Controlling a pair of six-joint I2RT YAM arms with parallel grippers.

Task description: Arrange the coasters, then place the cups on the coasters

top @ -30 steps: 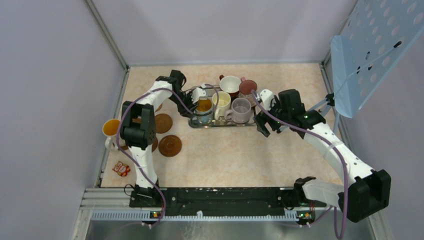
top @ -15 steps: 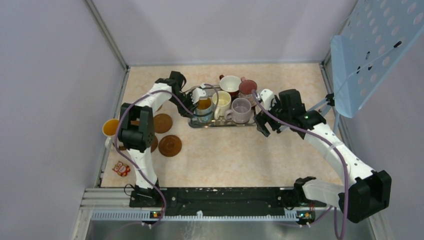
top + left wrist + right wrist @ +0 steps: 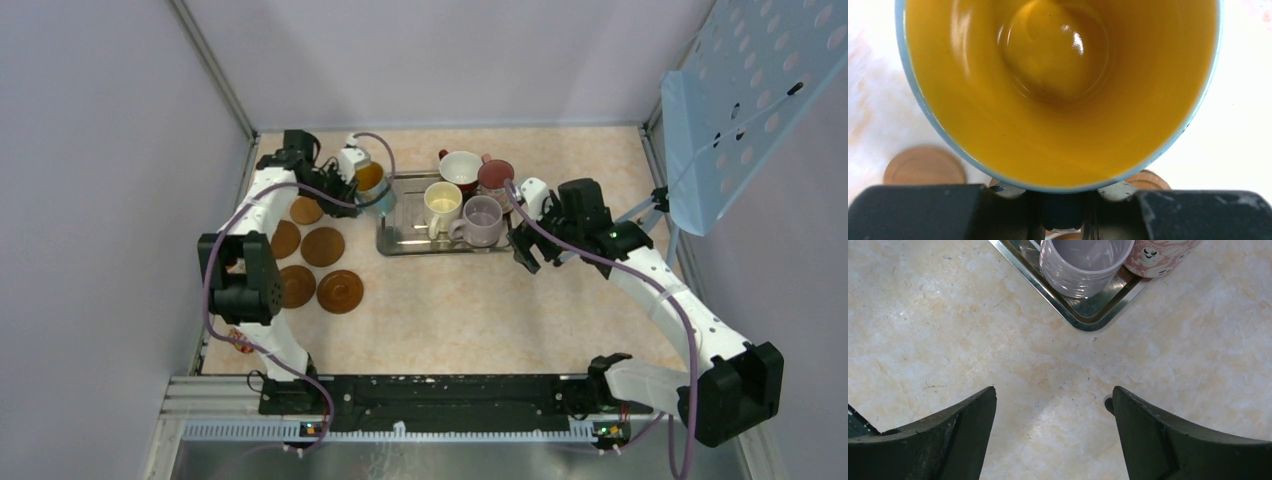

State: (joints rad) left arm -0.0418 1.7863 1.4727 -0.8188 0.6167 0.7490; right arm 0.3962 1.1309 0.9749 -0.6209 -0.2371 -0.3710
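Holding a blue ceramic mug (image 3: 1058,100) with a glossy yellow inside, the left gripper (image 3: 1063,212) has its jaws drawn narrow on the handle of the cup. The mug is clear of the rectangular steel tray (image 3: 445,247) and over the pale marbled table (image 3: 470,300), just beside the farthest of five round, glossy brown coasters (image 3: 323,246) clustered at the left. The cup hangs above the table.

The step in hand appears to be placing this cup. The next move likely calls for centring it over a bare coaster and lowering it upright before letting go.

Four others stand on the tray: a cream mug (image 3: 441,203), a lilac mug (image 3: 482,218), a red mug (image 3: 460,168) with a white inside and a maroon-pink mug (image 3: 496,175).

At the tray's right end the right gripper (image 3: 1054,390) hangs over bare table with its fingers spread wide, holding and touching nothing.
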